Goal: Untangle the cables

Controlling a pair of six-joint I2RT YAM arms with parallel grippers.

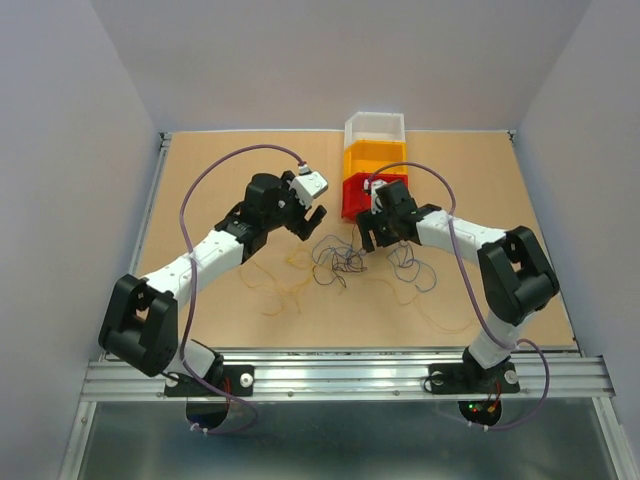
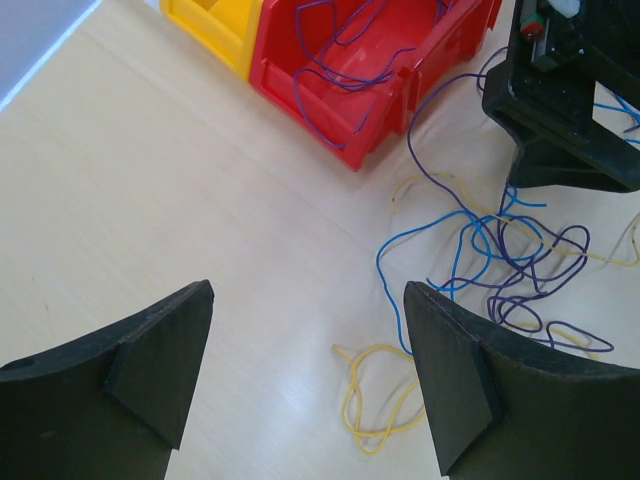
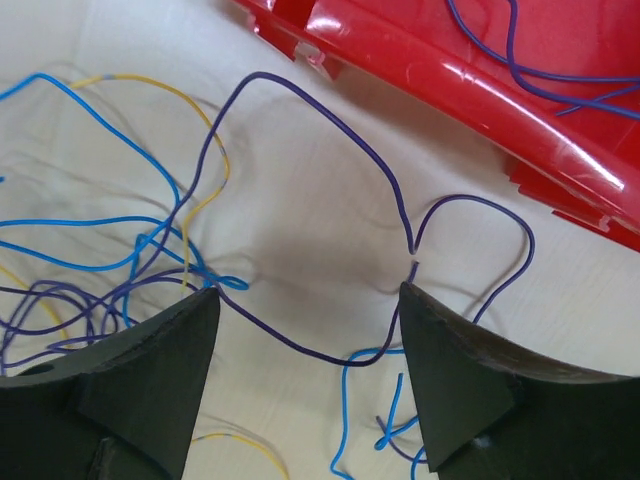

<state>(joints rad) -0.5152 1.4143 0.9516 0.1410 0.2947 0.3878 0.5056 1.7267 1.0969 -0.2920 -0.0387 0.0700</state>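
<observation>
Right gripper [image 3: 305,300] open, empty — one purple strand of the cables [image 1: 338,262] runs between its fingers. Left gripper [image 2: 308,300] open too — tangle lies right of its fingers.

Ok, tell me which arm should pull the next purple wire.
Right. The right gripper, open, hovers over a purple wire loop beside the red bin; the left gripper, also open, has the tangle off to its side.
</observation>
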